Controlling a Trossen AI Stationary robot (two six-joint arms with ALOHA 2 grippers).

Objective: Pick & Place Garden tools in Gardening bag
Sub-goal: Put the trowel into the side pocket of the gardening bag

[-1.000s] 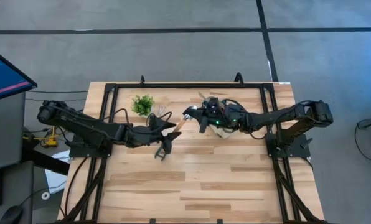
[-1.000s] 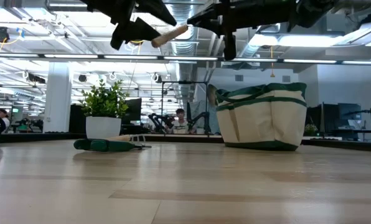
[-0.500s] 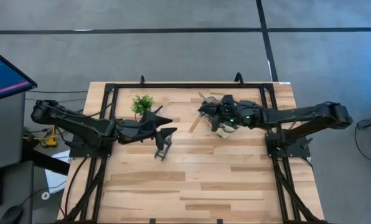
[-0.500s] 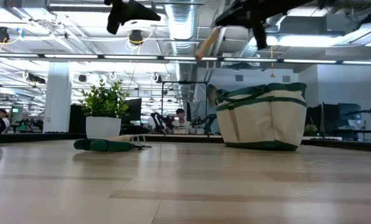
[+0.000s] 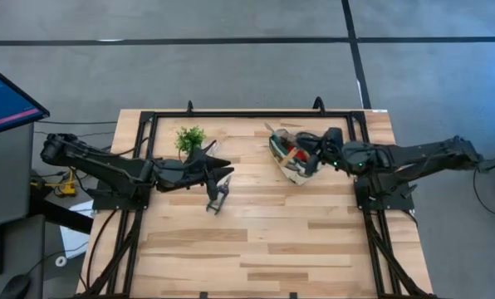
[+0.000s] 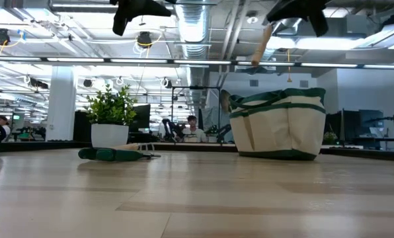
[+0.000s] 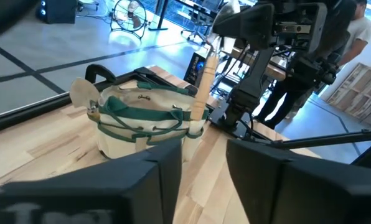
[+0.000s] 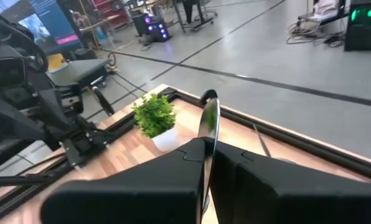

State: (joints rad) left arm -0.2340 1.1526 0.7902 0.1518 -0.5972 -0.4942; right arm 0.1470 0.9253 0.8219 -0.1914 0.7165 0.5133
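Right claw [image 8: 205,163] grasps a trowel [image 6: 259,45] hanging handle-down over the gardening bag [image 6: 277,124]

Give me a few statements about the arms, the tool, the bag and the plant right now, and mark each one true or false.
1. The right gripper holds a wooden-handled tool above the bag. True.
2. The bag lies tipped on its side. False: in the low view it stands upright on the table.
3. The left gripper holds the plant. False: it holds nothing, and the plant stands on the table beside it.
4. A green-handled tool lies on the table near the plant. True.
5. The right arm's fingers are spread wide. False: they are shut on the tool's metal end.
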